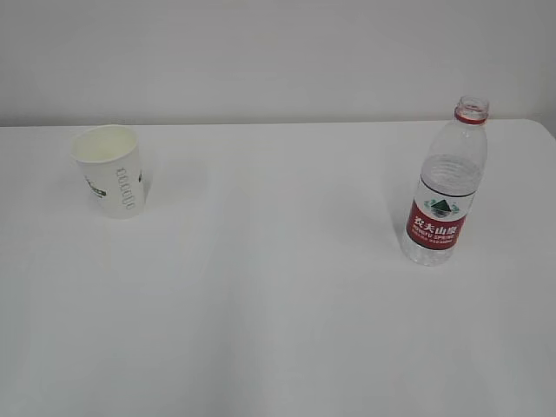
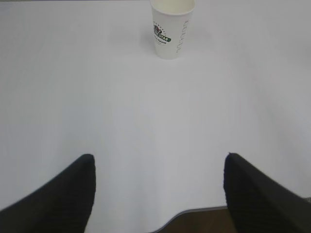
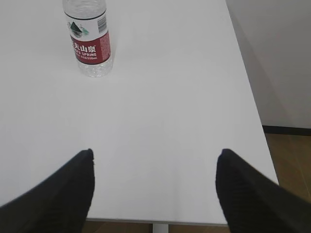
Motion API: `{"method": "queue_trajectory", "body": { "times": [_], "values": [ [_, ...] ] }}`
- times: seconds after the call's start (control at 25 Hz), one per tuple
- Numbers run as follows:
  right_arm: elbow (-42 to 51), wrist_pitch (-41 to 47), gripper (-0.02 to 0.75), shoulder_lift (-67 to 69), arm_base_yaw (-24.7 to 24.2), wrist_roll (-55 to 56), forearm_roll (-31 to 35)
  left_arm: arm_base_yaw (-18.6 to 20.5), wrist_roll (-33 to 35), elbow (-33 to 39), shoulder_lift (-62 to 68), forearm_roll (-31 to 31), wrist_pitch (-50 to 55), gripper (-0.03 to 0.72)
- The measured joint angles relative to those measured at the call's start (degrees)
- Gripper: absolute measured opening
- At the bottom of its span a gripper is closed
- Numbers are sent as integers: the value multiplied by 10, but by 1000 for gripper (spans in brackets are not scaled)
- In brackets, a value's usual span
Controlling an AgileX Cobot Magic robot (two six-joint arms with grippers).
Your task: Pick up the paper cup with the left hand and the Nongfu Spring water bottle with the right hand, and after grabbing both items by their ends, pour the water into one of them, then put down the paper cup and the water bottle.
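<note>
The paper cup [image 1: 111, 171] stands upright at the back left of the white table, white with dark green print; the left wrist view has it far ahead, the paper cup [image 2: 172, 29] at the top middle. The Nongfu Spring water bottle [image 1: 445, 187] stands upright at the right, uncapped, with a red label and clear water inside; in the right wrist view the bottle [image 3: 88, 41] is at the top left. My left gripper [image 2: 159, 158] is open over the table's near edge, nothing between its black fingers. My right gripper [image 3: 154, 154] is open too, empty, well short of the bottle. Neither gripper shows in the exterior view.
The white table [image 1: 278, 304] runs to a pale wall at the back. Its right edge [image 3: 248, 97] drops to a brown floor [image 3: 291, 160], and the near edge [image 2: 194, 212] lies just under my left fingers.
</note>
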Motion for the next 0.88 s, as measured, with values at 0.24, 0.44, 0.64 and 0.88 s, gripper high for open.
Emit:
{"method": "queue_trajectory", "body": {
  "times": [0.24, 0.44, 0.64, 0.88],
  "values": [
    [0, 0, 592, 0, 0, 0, 0, 0, 0, 0, 0, 0, 0, 588],
    [0, 0, 592, 0, 0, 0, 0, 0, 0, 0, 0, 0, 0, 587],
    [0, 0, 591, 0, 0, 0, 0, 0, 0, 0, 0, 0, 0, 587],
    [0, 0, 591, 0, 0, 0, 0, 0, 0, 0, 0, 0, 0, 587]
  ]
}}
